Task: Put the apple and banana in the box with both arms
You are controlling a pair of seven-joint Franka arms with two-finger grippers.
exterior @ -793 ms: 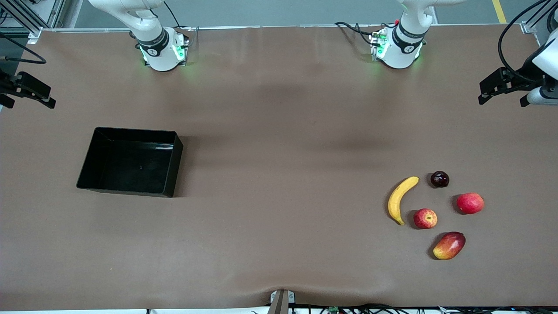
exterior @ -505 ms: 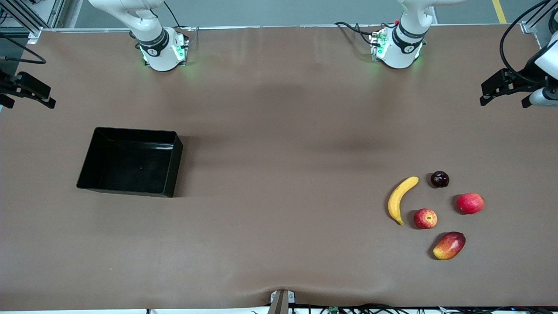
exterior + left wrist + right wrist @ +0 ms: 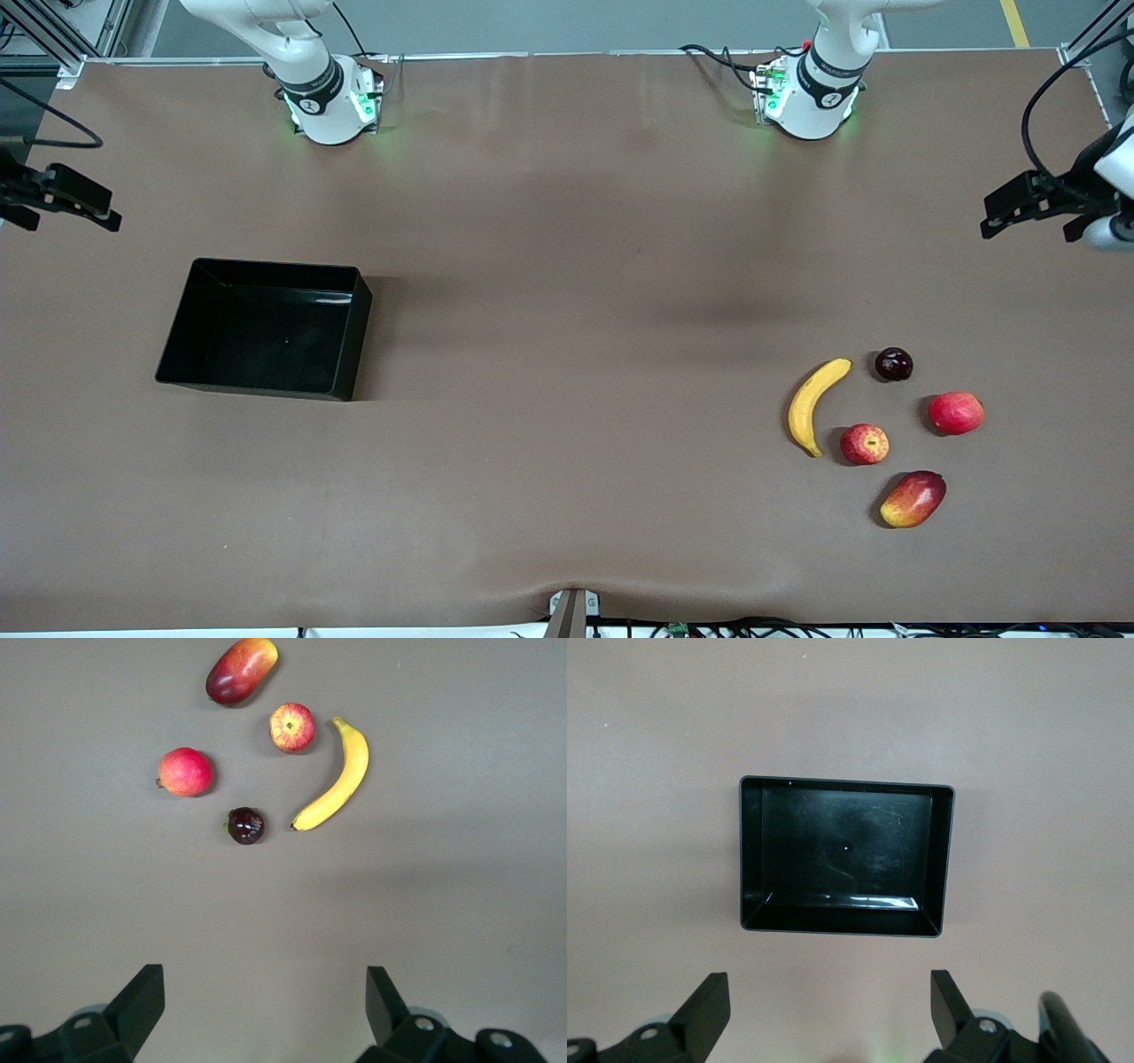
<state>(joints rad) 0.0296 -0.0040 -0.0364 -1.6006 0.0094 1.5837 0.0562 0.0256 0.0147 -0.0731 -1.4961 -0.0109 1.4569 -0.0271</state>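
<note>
The yellow banana (image 3: 815, 406) and the small red apple (image 3: 864, 444) lie side by side on the table toward the left arm's end. They also show in the left wrist view, the banana (image 3: 337, 780) and the apple (image 3: 291, 727). The black box (image 3: 350, 341) stands empty toward the right arm's end and also shows in the right wrist view (image 3: 943, 859). My left gripper (image 3: 1025, 232) hangs open and empty, high over the table's edge at its own end (image 3: 263, 992). My right gripper (image 3: 66, 223) hangs open and empty, high over the table's edge at its own end (image 3: 830, 997).
Other fruits lie round the apple: a dark plum (image 3: 893, 364), a pinkish-red round fruit (image 3: 955, 413) and a red-yellow mango (image 3: 912, 499). The table has a bare brown top. A bracket (image 3: 571, 611) sticks up at the table's edge nearest the front camera.
Both grippers have drifted a little away from the bases' side of the table. The fruits and the box have not moved.
</note>
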